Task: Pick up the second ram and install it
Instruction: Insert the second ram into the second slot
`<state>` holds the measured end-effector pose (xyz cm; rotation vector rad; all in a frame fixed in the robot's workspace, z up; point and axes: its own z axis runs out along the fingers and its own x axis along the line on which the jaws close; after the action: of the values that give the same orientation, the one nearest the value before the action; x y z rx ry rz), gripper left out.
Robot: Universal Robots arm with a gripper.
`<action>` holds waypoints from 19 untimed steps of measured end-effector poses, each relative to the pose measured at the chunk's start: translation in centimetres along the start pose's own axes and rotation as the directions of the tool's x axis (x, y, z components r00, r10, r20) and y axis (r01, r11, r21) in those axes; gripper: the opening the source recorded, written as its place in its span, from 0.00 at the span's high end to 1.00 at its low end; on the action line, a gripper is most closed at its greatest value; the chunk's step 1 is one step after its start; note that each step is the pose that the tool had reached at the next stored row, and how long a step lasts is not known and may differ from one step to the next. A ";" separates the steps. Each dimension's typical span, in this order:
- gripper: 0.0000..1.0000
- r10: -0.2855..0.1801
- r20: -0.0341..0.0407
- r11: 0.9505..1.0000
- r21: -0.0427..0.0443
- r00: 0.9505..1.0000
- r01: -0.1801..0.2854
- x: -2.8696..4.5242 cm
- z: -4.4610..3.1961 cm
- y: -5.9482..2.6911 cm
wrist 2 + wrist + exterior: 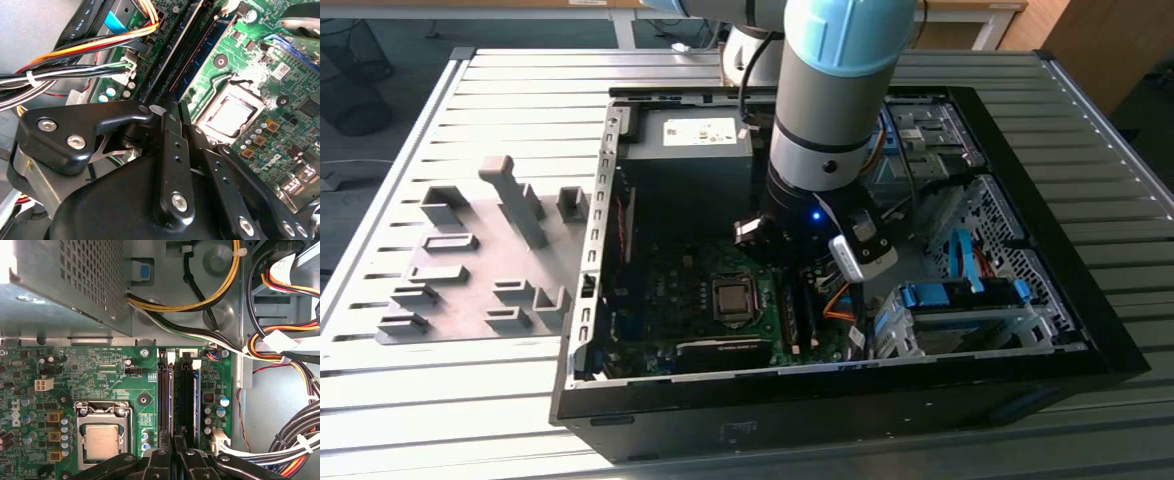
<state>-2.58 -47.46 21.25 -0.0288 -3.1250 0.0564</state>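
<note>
End effector (173, 450) low inside open computer case (1067, 350) on desk (480, 400), over motherboard memory slots (186, 405). Fingers close together; grip contents unclear. Second ram (196, 400) standing in slot.

We see our arm (834, 110) reaching straight down, its gripper (174, 447) lowered with the black fingers (175, 150) drawn close together.

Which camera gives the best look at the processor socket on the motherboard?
The first wrist view: the processor socket faces the camera almost square on, with most of its frame visible. The second wrist view shows the socket at a slant, beyond the gripper. In the exterior view it is small, beside the arm.
</note>
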 end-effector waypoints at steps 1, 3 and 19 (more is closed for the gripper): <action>0.86 0.000 0.000 1.000 0.000 1.000 0.000 0.00 0.00 0.00; 0.85 0.000 0.000 1.000 0.001 1.000 0.000 0.00 -0.01 -0.01; 0.89 0.000 0.000 1.000 0.000 1.000 0.000 0.04 -2.32 -0.08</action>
<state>-2.58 -47.46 23.58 -0.0288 -3.1251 0.0571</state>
